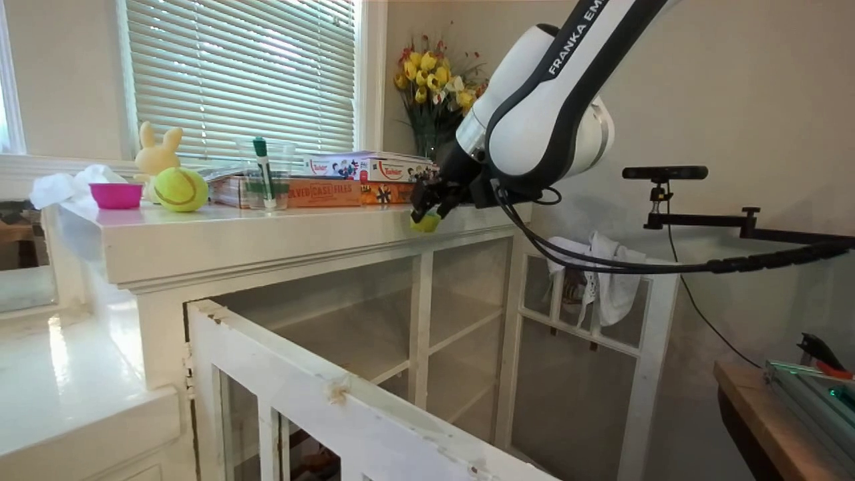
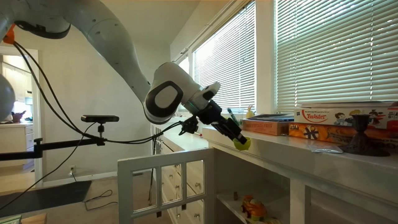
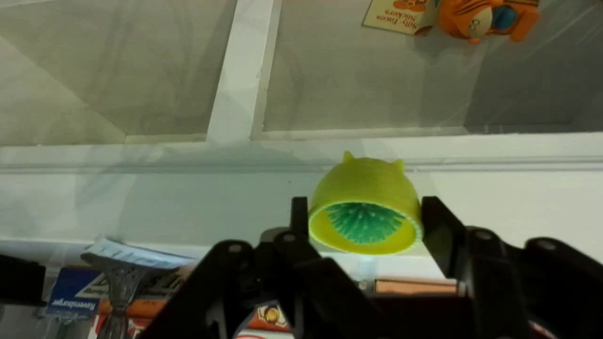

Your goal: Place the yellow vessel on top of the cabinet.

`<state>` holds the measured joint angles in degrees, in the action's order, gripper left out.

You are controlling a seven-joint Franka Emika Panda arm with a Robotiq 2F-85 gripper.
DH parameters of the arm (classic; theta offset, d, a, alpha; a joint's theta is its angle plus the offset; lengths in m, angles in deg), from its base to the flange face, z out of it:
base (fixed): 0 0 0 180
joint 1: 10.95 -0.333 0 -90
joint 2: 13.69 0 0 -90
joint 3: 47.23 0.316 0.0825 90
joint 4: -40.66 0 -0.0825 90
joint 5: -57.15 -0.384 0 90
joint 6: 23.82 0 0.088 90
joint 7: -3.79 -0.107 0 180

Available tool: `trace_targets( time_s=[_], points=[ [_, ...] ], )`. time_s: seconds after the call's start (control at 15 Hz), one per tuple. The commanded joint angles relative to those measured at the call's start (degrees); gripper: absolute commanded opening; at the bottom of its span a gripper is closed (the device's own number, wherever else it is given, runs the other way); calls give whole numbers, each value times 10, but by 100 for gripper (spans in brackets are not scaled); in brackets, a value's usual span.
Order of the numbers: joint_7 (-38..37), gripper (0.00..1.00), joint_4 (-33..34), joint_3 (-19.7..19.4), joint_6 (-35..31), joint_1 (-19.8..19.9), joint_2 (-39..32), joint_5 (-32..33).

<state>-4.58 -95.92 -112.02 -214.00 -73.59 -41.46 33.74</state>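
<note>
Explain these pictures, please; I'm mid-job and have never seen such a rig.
The machine is a jointed white robot arm ending in a black two-fingered gripper. Two pictures come from cameras outside the robot; the third comes from its wrist, where the scene appears upside down. The gripper pinches a small, rounded, bright-yellow cup with green bristles inside. It is held at the front edge of the large cream-white wooden cabinet, not yet resting on top. Up there lie a round yellow-green ball, a pink bowl and an orange box.
</note>
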Motion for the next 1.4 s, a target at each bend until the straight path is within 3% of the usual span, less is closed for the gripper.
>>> trace_targets(
  time_s=[0.0,0.27,0.47,0.53,0.8,0.87,1.33],
  points=[
    [20,36,2,-83,20,-78,13,0],
    [17,36,26,-145,57,-125,15,6],
    [31,36,42,-142,61,-123,57,23],
    [5,61,32,-142,47,-121,7,4],
    [17,61,39,-141,48,-121,27,7],
    [17,36,39,-141,48,-121,29,7],
    [17,36,69,-210,171,-125,32,10]
  ],
)
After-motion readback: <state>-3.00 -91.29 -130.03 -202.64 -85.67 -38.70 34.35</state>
